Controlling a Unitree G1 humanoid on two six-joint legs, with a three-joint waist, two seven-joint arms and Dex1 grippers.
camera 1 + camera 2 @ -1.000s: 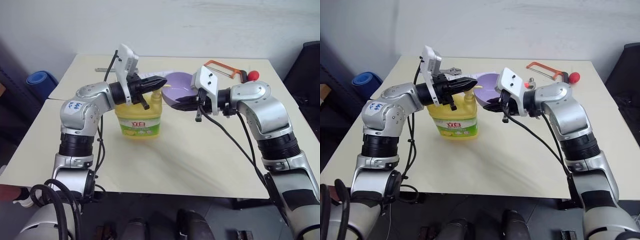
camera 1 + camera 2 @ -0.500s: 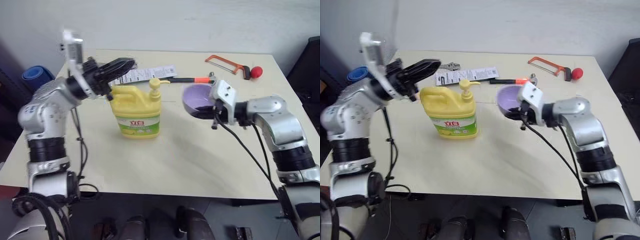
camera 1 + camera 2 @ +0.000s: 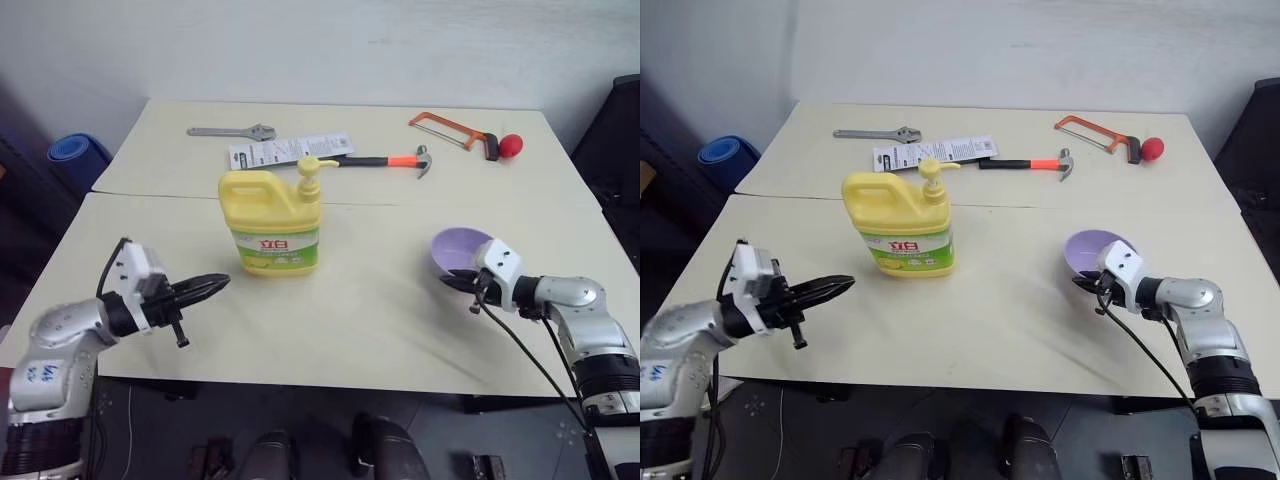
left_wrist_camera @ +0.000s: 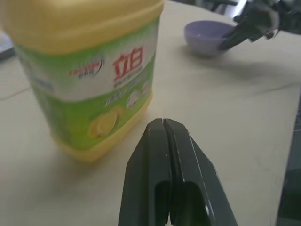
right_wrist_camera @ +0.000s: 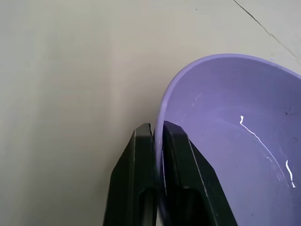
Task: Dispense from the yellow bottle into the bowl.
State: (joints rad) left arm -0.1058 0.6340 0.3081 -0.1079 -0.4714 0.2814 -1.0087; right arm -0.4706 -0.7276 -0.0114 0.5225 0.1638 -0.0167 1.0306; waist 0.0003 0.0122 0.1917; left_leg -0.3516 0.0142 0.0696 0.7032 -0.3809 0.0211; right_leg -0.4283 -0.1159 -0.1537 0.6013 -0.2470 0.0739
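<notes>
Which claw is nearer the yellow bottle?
Left. The left claw hovers apart from the yellow bottle, near the table's front edge; the right claw pinches the bowl rim, farther off.

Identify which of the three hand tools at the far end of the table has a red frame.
The hacksaw, far right, beside the red ball. The wrench is plain grey metal; the hammer has only an orange grip section.

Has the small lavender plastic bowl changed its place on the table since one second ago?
Yes. The small lavender plastic bowl, earlier held up just right of the large yellow plastic jug, now sits far to the jug's right, nearer the table's front edge.
</notes>
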